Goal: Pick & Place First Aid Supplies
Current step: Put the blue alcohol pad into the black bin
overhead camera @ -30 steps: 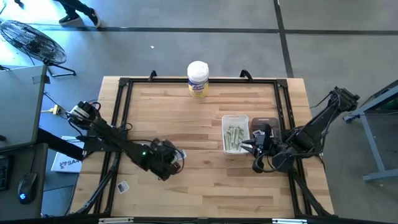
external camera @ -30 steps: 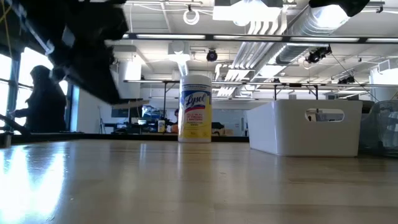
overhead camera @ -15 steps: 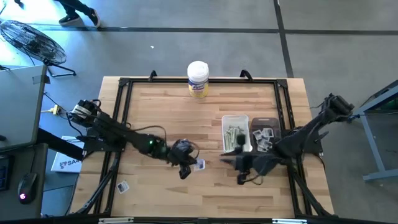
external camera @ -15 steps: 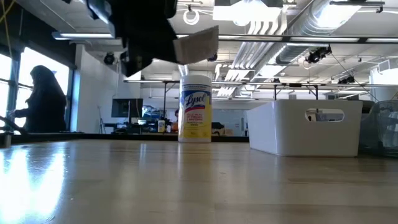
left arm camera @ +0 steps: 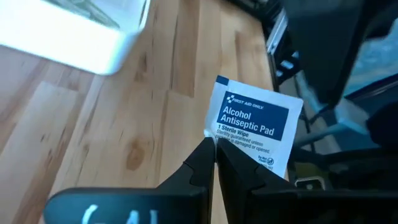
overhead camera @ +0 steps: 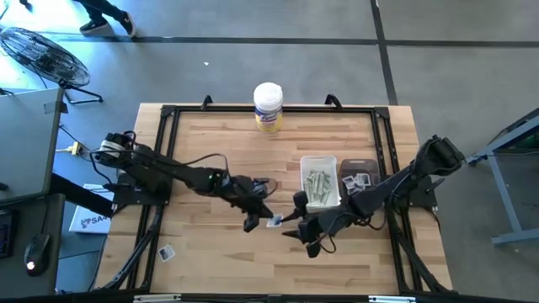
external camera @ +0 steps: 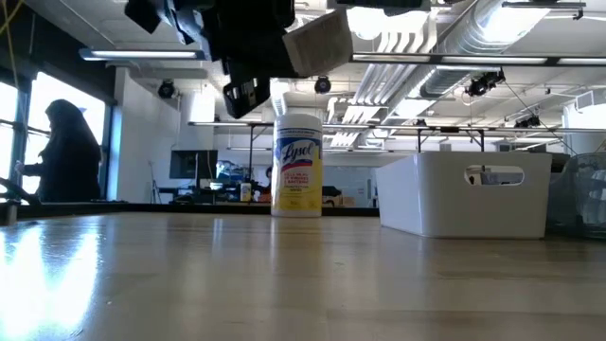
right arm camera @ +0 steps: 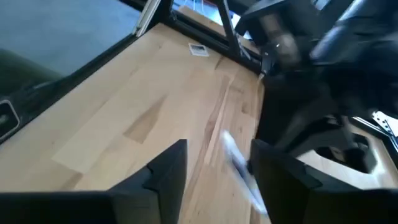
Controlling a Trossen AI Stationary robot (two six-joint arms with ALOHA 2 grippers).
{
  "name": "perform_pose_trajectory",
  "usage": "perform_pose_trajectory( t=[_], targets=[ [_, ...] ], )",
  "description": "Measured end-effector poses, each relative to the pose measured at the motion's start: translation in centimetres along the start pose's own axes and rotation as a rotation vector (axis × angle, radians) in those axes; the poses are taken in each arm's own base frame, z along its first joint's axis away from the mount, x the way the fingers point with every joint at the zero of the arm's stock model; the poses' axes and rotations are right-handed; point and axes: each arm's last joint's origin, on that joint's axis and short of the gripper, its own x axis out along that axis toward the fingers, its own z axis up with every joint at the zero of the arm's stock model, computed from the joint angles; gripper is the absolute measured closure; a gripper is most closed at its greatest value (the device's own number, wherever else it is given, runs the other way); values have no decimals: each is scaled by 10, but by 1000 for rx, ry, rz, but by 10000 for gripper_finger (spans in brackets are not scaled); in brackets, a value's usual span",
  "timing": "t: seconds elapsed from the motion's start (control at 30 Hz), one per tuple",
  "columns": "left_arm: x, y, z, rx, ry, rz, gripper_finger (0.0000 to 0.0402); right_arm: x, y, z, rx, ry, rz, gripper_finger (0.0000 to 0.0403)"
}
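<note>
While the left gripper [overhead camera: 268, 217] hangs above the wood table [overhead camera: 219, 151], just beside the white bin [overhead camera: 319, 160] on the side away from the right arm, its fingers [left arm camera: 205, 158] are pinched tight on the corner of an alcohol antiseptic pad packet [left arm camera: 255, 127]. That packet is a small white square with a blue label, and it's up in the air, not touching the table. From the low camera you can see it as a pale square [external camera: 318, 44] poking out of the dark gripper, above the top of the Lysol canister [external camera: 297, 166].

The right gripper [overhead camera: 296, 229] sits right next to the packet, also just off the white bin's near end, with its fingers [right arm camera: 168, 171] partly open. In its own wrist camera the packet shows edge-on as a blurry pale sliver [right arm camera: 239, 167] between those fingers, but I can't tell whether they touch it.

Inside the white bin there's a pile of narrow pale green strips [overhead camera: 317, 185]. Just beside the bin, toward the right arm, a darker tray [overhead camera: 364, 166] holds a few small white square packets [overhead camera: 356, 183]. The Lysol canister [overhead camera: 268, 107] stands upright at the far edge of the table, well apart from the bin. One more small packet [overhead camera: 166, 252] lies on the table near its edge, far from the bin on the left arm's side.
</note>
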Motion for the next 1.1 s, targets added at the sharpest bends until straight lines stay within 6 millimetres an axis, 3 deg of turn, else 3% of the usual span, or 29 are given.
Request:
perform_pose_trajectory(
  t=[0.3,0.53,0.8,1.1],
  targets=[
    [-2,3,10,-4,-46,-72,386,5,-10,-7,-20,59,-58,234],
    [-2,2,11,-20,-57,-67,386,7,-15,-10,3,64,-73,290],
    [-2,4,12,-23,-95,-17,386,7,-15,-10,7,62,-74,392],
    [-2,4,14,0,-113,4,382,7,-16,-10,75,64,-98,400]
  ],
)
